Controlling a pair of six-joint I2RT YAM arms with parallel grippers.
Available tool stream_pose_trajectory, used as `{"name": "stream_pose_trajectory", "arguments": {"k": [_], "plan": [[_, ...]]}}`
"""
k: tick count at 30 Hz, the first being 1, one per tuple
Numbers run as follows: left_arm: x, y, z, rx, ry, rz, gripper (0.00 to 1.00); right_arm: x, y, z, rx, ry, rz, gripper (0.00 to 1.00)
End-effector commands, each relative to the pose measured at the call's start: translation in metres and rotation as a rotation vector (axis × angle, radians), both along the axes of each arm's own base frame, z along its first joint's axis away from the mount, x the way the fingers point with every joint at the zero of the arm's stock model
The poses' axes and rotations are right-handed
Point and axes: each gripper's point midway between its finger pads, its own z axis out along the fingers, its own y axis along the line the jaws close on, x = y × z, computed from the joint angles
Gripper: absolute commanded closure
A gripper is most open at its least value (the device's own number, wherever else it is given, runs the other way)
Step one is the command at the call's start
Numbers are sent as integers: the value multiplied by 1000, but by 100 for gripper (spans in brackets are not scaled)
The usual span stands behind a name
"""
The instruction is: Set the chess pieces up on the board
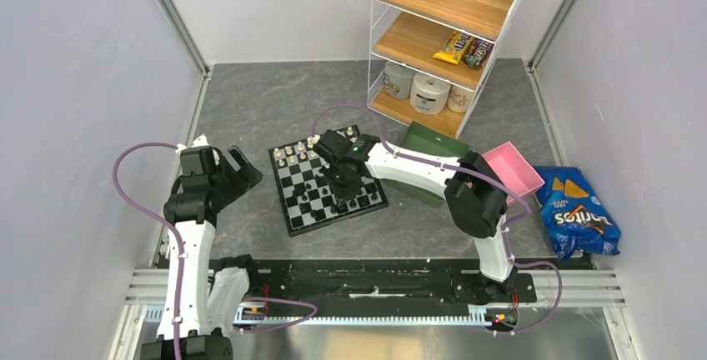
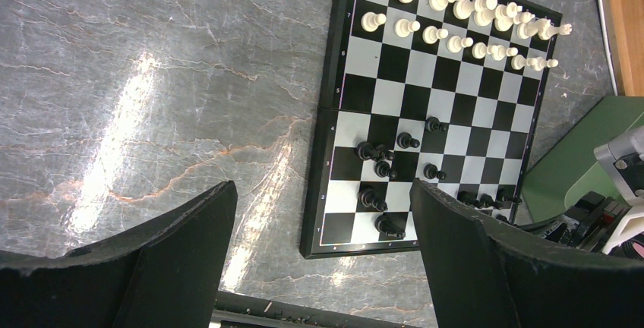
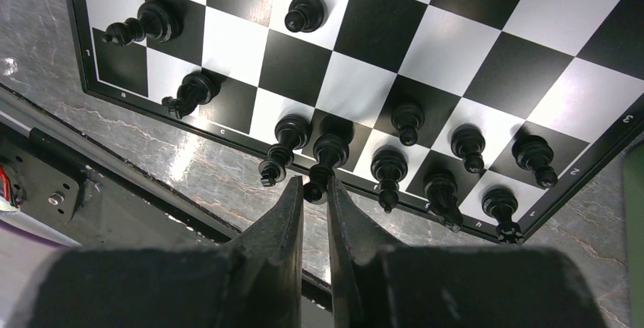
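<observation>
The right gripper (image 3: 313, 188) is clenched on the head of a black piece (image 3: 329, 149). This piece stands upright on the near edge row of the board (image 3: 357, 85), with its long axis vertical and its top towards the fingers. The left gripper (image 2: 323, 187) is released wide above the table (image 2: 152, 77), beside the board.

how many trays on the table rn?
2. Green tray just right of the chessboard; pink tray right of that, next to the chip bag. Nothing suggests a hidden one.
</observation>
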Motion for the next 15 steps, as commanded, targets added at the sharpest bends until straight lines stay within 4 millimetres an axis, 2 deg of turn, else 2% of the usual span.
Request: {"name": "stream_pose_trajectory", "arguments": {"k": [1,6,10,15], "plan": [[6,-3,5,-18,-36,-1,9,-1,7,-2,24,6,0,87],[6,-3,5,-18,-36,-3,9,-1,6,-4,21,8,1,84],[6,-3,6,-19,-39,-6,9,-2,6,-3,21,7,-2,74],[6,-4,6,-19,-42,-6,9,0,6,3,29,-8,0,71]]}}
